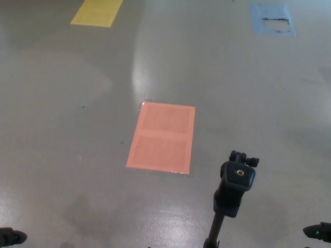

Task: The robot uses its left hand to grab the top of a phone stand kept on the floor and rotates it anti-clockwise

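Note:
A black phone stand (234,191) rises from the bottom edge right of centre, its clamp head at the top and its pole running down out of the picture. My left hand (11,237) shows only as a black tip in the bottom left corner, far from the stand. My right hand (318,231) shows the same way at the bottom right edge, a short way right of the stand. Neither touches the stand, and too little of either shows to tell its state.
The grey floor (62,155) carries an orange-pink rectangle (162,137) of tape just left of and beyond the stand. A yellow rectangle (97,12) lies at the far left and a torn blue one (272,18) at the far right.

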Tool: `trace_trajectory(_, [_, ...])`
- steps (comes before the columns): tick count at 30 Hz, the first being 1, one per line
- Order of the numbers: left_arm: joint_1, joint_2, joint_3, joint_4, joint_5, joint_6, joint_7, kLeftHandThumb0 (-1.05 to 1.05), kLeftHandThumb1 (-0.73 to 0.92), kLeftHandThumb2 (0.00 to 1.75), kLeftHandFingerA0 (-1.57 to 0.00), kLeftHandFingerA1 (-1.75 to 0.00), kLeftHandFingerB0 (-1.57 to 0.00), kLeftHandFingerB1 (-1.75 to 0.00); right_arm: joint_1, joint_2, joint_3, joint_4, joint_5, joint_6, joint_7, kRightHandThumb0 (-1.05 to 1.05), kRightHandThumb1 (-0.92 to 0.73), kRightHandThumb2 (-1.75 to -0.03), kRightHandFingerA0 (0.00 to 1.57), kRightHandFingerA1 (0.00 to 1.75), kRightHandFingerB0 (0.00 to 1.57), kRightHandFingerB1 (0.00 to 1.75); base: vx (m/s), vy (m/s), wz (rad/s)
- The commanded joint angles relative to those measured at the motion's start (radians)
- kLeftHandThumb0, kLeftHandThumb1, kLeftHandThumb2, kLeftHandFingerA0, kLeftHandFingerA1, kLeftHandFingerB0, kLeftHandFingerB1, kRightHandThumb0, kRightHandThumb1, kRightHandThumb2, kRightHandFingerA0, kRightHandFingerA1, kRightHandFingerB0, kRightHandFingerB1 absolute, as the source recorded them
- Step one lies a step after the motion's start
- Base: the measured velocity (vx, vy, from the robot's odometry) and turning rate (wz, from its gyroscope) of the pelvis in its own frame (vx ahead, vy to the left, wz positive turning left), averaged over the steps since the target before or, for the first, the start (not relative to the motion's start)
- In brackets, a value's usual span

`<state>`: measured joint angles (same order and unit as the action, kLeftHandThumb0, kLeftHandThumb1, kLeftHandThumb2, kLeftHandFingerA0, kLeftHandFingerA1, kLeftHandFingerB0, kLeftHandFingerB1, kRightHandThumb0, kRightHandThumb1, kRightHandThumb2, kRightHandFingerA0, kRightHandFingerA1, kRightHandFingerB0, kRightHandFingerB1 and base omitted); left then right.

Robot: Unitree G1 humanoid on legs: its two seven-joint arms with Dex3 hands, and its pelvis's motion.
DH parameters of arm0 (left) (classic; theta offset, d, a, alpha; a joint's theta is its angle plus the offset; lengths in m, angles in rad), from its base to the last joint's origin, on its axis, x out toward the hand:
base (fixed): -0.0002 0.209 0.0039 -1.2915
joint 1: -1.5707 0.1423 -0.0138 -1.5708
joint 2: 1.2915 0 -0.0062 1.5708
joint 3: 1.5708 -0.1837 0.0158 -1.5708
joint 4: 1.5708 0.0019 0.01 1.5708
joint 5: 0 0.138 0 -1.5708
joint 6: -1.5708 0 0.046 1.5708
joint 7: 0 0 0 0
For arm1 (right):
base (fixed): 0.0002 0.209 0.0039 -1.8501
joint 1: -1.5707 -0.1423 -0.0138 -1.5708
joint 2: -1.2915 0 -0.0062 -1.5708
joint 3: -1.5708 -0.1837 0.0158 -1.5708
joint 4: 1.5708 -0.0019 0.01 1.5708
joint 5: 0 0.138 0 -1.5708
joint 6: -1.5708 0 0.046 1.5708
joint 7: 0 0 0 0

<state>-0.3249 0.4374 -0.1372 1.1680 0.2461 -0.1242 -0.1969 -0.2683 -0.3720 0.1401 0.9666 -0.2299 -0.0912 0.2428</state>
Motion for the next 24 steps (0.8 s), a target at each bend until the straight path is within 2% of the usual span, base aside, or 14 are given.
trace_trajectory(1, [0.026, 0.009, 0.012, 0.005, -0.014, -0.116, -0.023, -0.44, 0.52, 0.70, -0.29, -0.43, -0.14, -0.35, 0.004, -0.017, 0.000, 0.025, 0.006, -0.057, 0.031, -0.61, -0.66, -0.90, 0.32, 0.49, 0.10, 0.39, 0.00, 0.000, 0.00])
trace_trajectory(3, [0.050, 0.006, 0.011, -0.037, -0.012, -0.171, 0.002, -0.53, 0.49, 0.72, -0.23, -0.41, -0.10, -0.35, 0.007, -0.016, 0.000, 0.026, 0.004, -0.061, 0.022, -0.62, -0.66, -0.89, 0.28, 0.48, 0.08, 0.38, 0.00, 0.000, 0.00])
trace_trajectory(5, [0.101, -0.008, 0.024, -0.141, -0.028, -0.253, 0.030, -0.25, 0.41, 0.93, -0.06, -0.49, -0.06, -0.49, 0.016, -0.016, -0.003, 0.031, 0.003, -0.076, 0.010, -0.61, -0.66, -0.88, 0.28, 0.48, 0.07, 0.37, 0.00, 0.000, 0.00])
trace_trajectory(6, [0.119, -0.010, 0.026, -0.189, -0.032, -0.278, 0.031, -0.46, 0.47, 0.66, -0.17, -0.37, -0.10, -0.33, 0.017, -0.016, -0.005, 0.032, 0.004, -0.078, 0.008, -0.61, -0.66, -0.88, 0.27, 0.48, 0.08, 0.36, 0.00, 0.000, 0.00])
trace_trajectory(8, [0.170, -0.003, 0.024, -0.330, -0.032, -0.368, 0.035, -0.28, 0.41, 0.92, -0.01, -0.48, 0.00, -0.48, 0.015, -0.014, -0.015, 0.039, 0.014, -0.093, 0.004, -0.60, -0.66, -0.87, 0.33, 0.49, 0.06, 0.34, 0.00, 0.000, 0.00])
trace_trajectory(9, [0.202, 0.003, 0.019, -0.435, -0.029, -0.419, 0.036, -0.32, 0.35, 0.90, 0.00, -0.48, 0.00, -0.49, 0.016, -0.013, -0.022, 0.041, 0.019, -0.103, -0.006, -0.52, -0.78, -0.64, 0.52, 0.42, 0.12, 0.24, 0.00, 0.000, 0.00])
trace_trajectory(11, [0.251, 0.011, 0.012, -0.622, -0.026, -0.461, 0.024, -0.62, 0.44, 0.73, -0.11, -0.40, -0.05, -0.24, 0.020, -0.012, -0.037, 0.044, 0.029, -0.121, -0.029, -0.59, -0.64, -0.86, 0.49, 0.54, 0.08, 0.35, 0.00, 0.000, 0.00])
trace_trajectory(13, [0.278, 0.013, 0.004, -0.794, -0.027, -0.467, 0.008, -0.65, 0.43, 0.75, -0.12, -0.41, -0.04, -0.23, 0.025, -0.007, -0.055, 0.043, 0.043, -0.133, -0.047, -0.56, -0.65, -0.85, 0.46, 0.52, 0.06, 0.32, 0.00, 0.000, 0.00])
trace_trajectory(14, [0.287, 0.014, 0.001, -0.857, -0.029, -0.467, 0.000, -0.66, 0.43, 0.76, -0.12, -0.42, -0.03, -0.22, 0.027, -0.005, -0.058, 0.042, 0.044, -0.135, -0.056, -0.49, -0.76, -0.65, 0.52, 0.42, 0.11, 0.21, 0.00, 0.000, 0.00])
trace_trajectory(16, [0.301, 0.016, -0.005, -0.987, -0.053, -0.450, -0.032, -0.64, 0.52, 0.56, -0.14, -0.28, -0.01, -0.27, 0.029, -0.001, -0.061, 0.043, 0.043, -0.143, -0.075, -0.56, -0.65, -0.86, 0.49, 0.54, 0.06, 0.29, 0.00, 0.000, 0.00])
trace_trajectory(19, [0.309, 0.026, -0.018, -1.222, -0.090, -0.373, -0.092, -0.65, 0.52, 0.56, -0.12, -0.26, -0.01, -0.25, 0.032, 0.002, -0.064, 0.047, 0.041, -0.154, -0.095, -0.56, -0.66, -0.87, 0.50, 0.54, 0.05, 0.27, 0.00, 0.000, 0.00])
trace_trajectory(20, [0.305, 0.031, -0.022, -1.290, -0.094, -0.348, -0.106, -0.68, 0.42, 0.77, -0.09, -0.31, -0.03, -0.21, 0.030, 0.002, -0.063, 0.050, 0.039, -0.153, -0.097, -0.56, -0.65, -0.86, 0.53, 0.55, 0.06, 0.28, 0.00, 0.000, 0.00])
trace_trajectory(23, [0.280, 0.045, -0.033, -1.442, -0.103, -0.283, -0.146, -0.68, 0.42, 0.79, -0.10, -0.31, -0.01, -0.21, 0.028, 0.004, -0.064, 0.053, 0.043, -0.148, -0.086, -0.55, -0.65, -0.86, 0.53, 0.55, 0.05, 0.27, 0.00, 0.000, 0.00])
trace_trajectory(24, [0.266, 0.049, -0.039, -1.476, -0.103, -0.266, -0.160, -0.68, 0.50, 0.56, -0.12, -0.27, 0.00, -0.25, 0.028, 0.004, -0.064, 0.052, 0.043, -0.146, -0.083, -0.55, -0.65, -0.86, 0.53, 0.55, 0.05, 0.27, 0.00, 0.000, 0.00])
